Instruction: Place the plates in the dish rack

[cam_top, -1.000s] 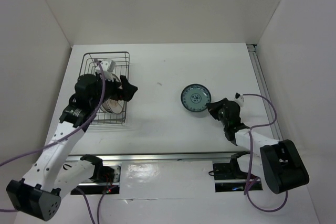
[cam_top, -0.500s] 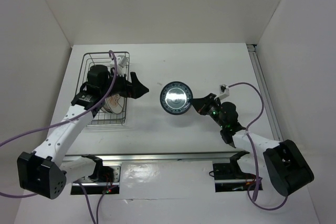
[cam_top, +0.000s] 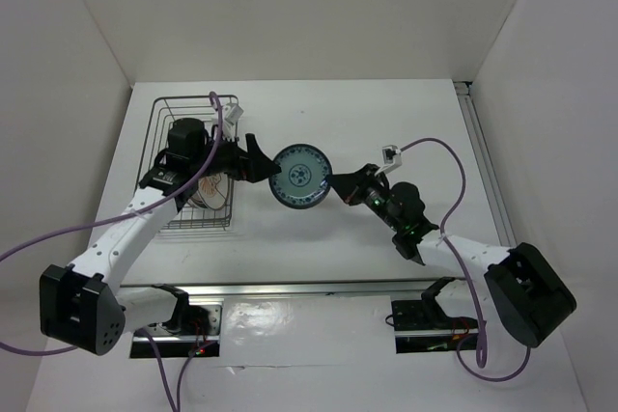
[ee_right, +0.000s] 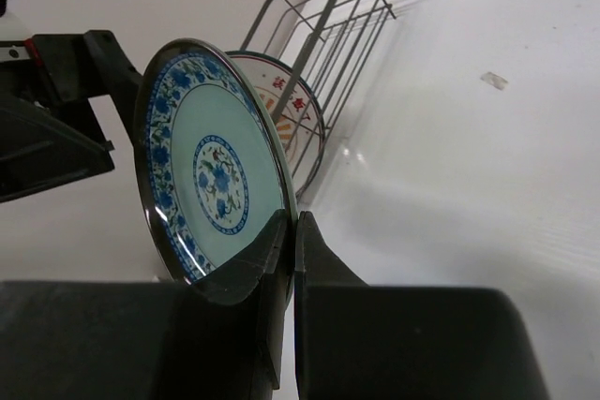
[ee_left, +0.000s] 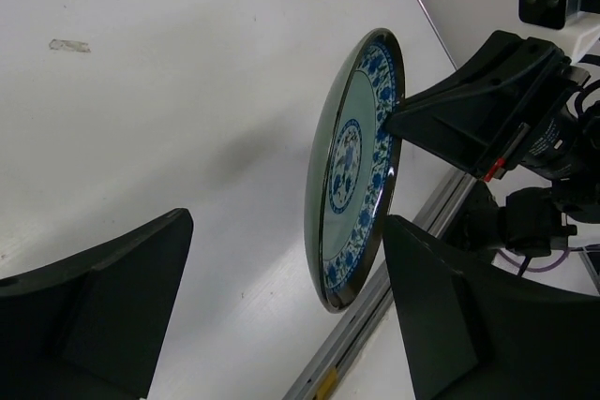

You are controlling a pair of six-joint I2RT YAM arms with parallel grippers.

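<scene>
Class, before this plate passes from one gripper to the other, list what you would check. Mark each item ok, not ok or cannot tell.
1. Grip: right gripper shut on the teal plate at its rim: ok.
2. Receiver: left gripper open: ok.
3. Plate held on edge, off the table: ok.
4. Rim far enough in between the left gripper's fingers: cannot tell. It lines up with the gap, but depth is unclear.
5. Free slot in the dish rack beside the cream plate: cannot tell. The arm hides much.
</scene>
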